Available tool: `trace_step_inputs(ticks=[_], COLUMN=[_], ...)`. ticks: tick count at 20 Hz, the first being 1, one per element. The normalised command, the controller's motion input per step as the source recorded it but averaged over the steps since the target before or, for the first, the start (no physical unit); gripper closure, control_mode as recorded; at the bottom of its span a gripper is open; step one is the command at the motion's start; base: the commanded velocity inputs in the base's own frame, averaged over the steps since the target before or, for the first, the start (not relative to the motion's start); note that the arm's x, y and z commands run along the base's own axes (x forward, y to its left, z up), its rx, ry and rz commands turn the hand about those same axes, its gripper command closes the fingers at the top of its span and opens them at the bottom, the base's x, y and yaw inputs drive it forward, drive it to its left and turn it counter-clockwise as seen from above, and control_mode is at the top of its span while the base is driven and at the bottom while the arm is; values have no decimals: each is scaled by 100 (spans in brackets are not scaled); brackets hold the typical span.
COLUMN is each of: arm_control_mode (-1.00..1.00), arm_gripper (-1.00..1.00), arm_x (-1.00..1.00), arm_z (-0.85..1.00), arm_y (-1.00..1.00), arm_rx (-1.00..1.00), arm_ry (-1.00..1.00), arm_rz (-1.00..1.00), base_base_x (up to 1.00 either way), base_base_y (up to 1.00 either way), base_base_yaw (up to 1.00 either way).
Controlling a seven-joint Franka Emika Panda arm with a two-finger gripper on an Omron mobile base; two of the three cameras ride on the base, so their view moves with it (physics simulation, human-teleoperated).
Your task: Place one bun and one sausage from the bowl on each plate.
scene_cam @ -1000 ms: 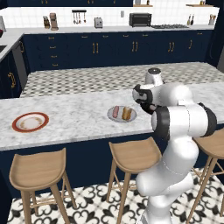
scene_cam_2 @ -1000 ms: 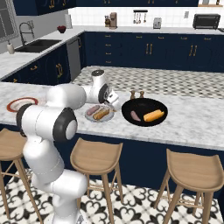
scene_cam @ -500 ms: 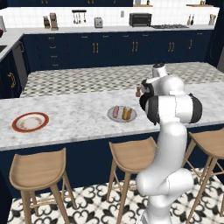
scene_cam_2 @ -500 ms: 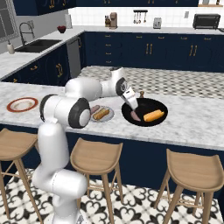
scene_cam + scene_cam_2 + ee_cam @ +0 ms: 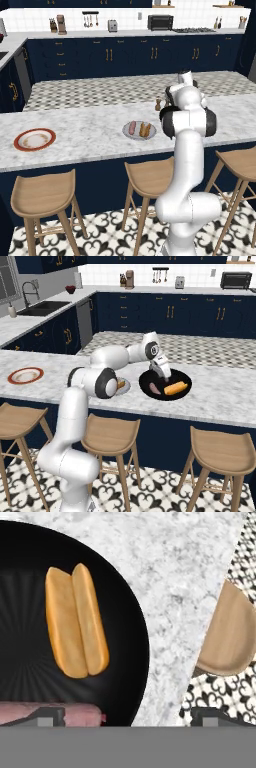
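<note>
Marble desk [image 5: 220, 398] runs across both base views, with three wooden stools [image 5: 107, 434] tucked under its near edge. On it, from the robot's left to right, lie the white plate with the red-brown rim [image 5: 34, 139], bare; the grey plate [image 5: 139, 131], already carrying a bun and a sausage side by side; and the black bowl [image 5: 185, 377], well apart from the rimmed plate and just beside the grey one. In the bowl lie the remaining bun [image 5: 76, 620] and sausage [image 5: 50, 714], near each other but not touching.

The gripper [image 5: 163, 373] hangs over the bowl's near side with its jaws spread wide and nothing between them. In the hand view the sausage sits right at one finger tip [image 5: 46, 716], while the other tip stands out past the bowl's rim and the desk's edge.

Judged from this, the next grab is the risk. The sausage looks off-centre between the jaws, so closing here could push or roll it instead of pinching it, and its round, smooth shape would help it slip. A finger coming down on the rim could tip or shove the bowl. The short carry to the grey plate also leaves room for a weakly held piece to drop.
</note>
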Motion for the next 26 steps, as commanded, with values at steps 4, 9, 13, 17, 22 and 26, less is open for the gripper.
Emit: trace_step_inputs(ticks=[4,9,13,17,22,26], arm_control_mode=[-100,-100,-100,-100,-100,-100], arm_gripper=[-100,-100,-100,-100,-100,-100], arm_x=[18,16,2,0,-26,-31], arm_z=[-41,-41,-53,-47,-36,-37], arm_y=[-30,-10,-1,0,6,2], arm_rx=[4,8,4,0,-16,-16], arm_ry=[6,0,-1,-9,-34,-20], arm_rz=[0,3,3,0,0,0], base_base_x=[0,0,0,0,0,0], base_base_y=[0,0,0,0,0,0], base_base_yaw=[0,0,0,0,0,0])
